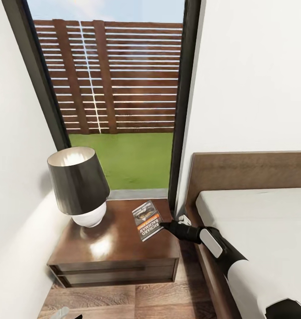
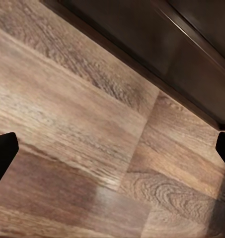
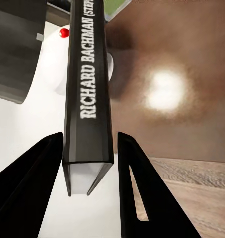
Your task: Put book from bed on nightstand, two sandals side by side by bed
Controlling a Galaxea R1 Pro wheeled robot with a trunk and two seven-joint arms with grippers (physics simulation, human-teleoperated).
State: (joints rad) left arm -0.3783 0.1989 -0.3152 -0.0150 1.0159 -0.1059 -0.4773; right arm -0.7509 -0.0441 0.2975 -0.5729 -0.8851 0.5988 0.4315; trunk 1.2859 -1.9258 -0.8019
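Observation:
The book, dark with an orange band, is at the right part of the nightstand top, close to its surface. My right gripper reaches in from the bed side and is shut on the book's edge. In the right wrist view the spine reading "RICHARD BACHMAN" stands between the two black fingers, over the glossy nightstand top. My left gripper hangs open over the wood floor beside the nightstand's base. The sandals are out of view.
A lamp with a dark shade and white base occupies the nightstand's left half. A tall dark-framed window is behind it, and a white wall closes in on the left. The bed's headboard stands at the right.

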